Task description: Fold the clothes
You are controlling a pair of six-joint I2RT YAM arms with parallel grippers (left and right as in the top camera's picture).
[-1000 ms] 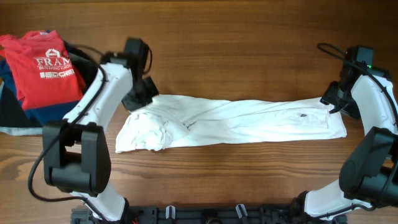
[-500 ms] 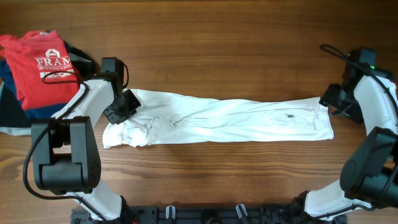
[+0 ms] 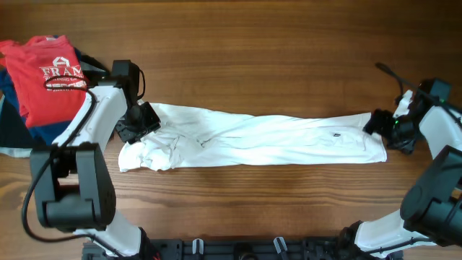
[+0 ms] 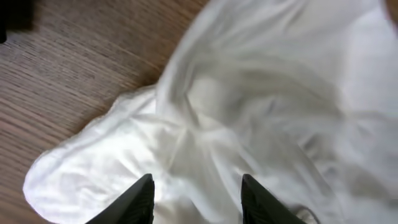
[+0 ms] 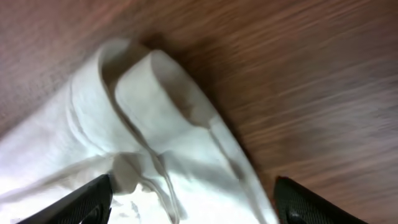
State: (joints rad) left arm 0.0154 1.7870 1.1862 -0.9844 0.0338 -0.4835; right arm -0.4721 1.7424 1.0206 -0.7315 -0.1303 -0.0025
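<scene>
- So, I saw one pile at the far-left edge of the table (image 3: pixel 253 43): one red shirt (image 3: pixel 54 76) lying on dark blue clothing (image 3: pixel 11 119), just beside my left arm.
- One white garment (image 3: pixel 260 141) lay stretched across the middle of the table, its left end bunched.
- The left gripper (image 4: pixel 198 202) was over that bunched end, jaws apart, cloth beneath them.
- The right gripper (image 5: pixel 199 202) was at the garment's folded right corner, jaws wide apart.
- Two arms were in view, one at each end.
</scene>
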